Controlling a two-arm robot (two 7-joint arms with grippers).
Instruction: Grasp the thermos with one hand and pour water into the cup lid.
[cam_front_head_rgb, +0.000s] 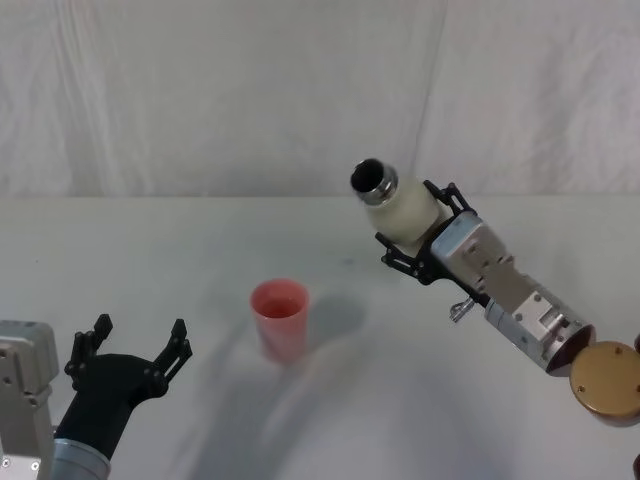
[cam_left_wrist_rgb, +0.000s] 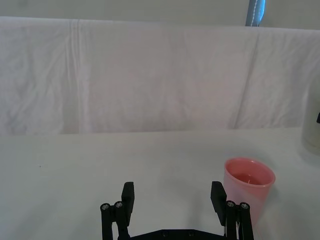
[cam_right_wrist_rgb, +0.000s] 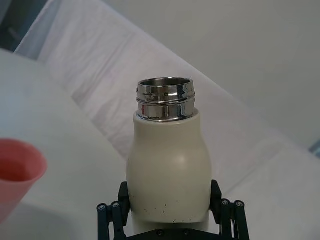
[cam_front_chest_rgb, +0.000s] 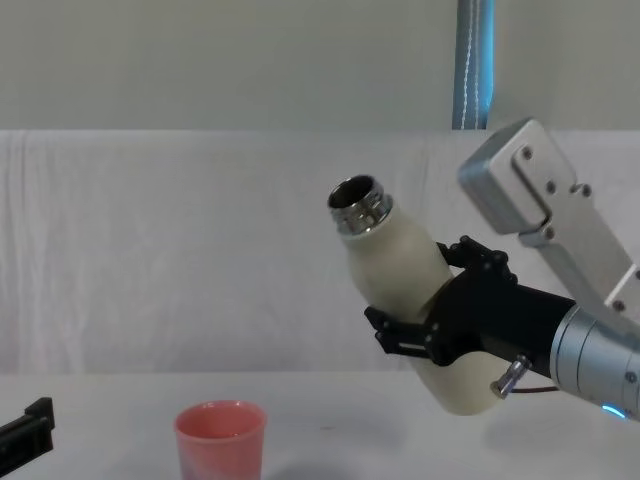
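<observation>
My right gripper (cam_front_head_rgb: 418, 238) is shut on the cream-white thermos (cam_front_head_rgb: 405, 212) and holds it in the air, tilted with its open silver neck (cam_front_chest_rgb: 355, 204) pointing up and toward the left. The pink cup lid (cam_front_head_rgb: 280, 318) stands upright on the white table, below and left of the thermos mouth, apart from it. In the right wrist view the thermos (cam_right_wrist_rgb: 169, 165) sits between the fingers and the cup lid (cam_right_wrist_rgb: 17, 172) shows at the edge. My left gripper (cam_front_head_rgb: 130, 350) rests open near the table's front left, left of the cup lid (cam_left_wrist_rgb: 248, 192).
A white cloth hangs as a backdrop behind the table. A blue pole (cam_front_chest_rgb: 473, 62) stands behind the backdrop.
</observation>
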